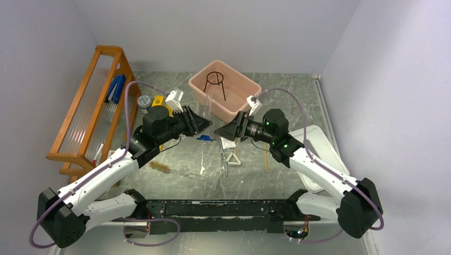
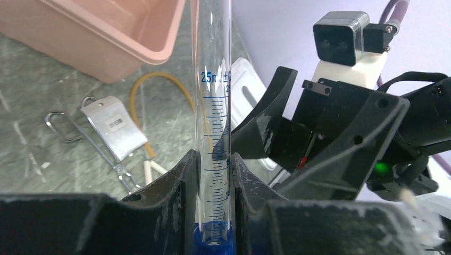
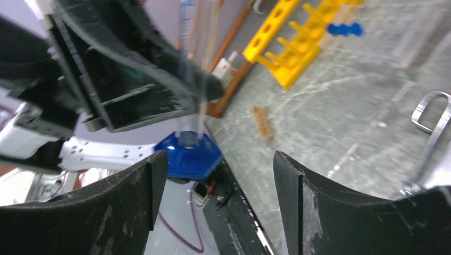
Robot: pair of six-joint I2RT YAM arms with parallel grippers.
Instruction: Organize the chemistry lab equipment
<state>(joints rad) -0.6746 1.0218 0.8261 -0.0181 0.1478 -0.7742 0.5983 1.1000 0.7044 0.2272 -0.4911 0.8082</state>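
Closest to the lens, the left claw (image 2: 213,164) was clamped on a clear graduated cylinder (image 2: 213,79). Its two black fingers (image 2: 181,186) pressed either side of the glass low on the printed scale, just above the cylinder's blue base (image 2: 213,241). The cylinder ran straight out from the claw, its upper part passing the rim of the pink tub (image 2: 133,53). Facing it, the right claw (image 3: 215,170) stood wide open with nothing between its fingers (image 3: 298,202). The blue base lay just beyond that gap, nearer the finger on the left of the right wrist view, and neither finger touched it. The two claws met over the middle of the counter (image 1: 287,90); the base was held up clear of the counter. The tub sat at the far edge, at the centre, with the black wire tripod (image 1: 214,82) standing inside it. Toward the near edge from the claws, the metal tongs (image 1: 222,154) lay just beside the white triangle (image 1: 233,159), and the brown-bristle brush (image 1: 159,167) lay toward the near left corner. The yellow tube rack (image 1: 158,101) sat behind the left arm, near a wooden rack (image 1: 68,158) along the left edge. A white lid (image 1: 322,146) lay by the right edge, partly under the right arm.
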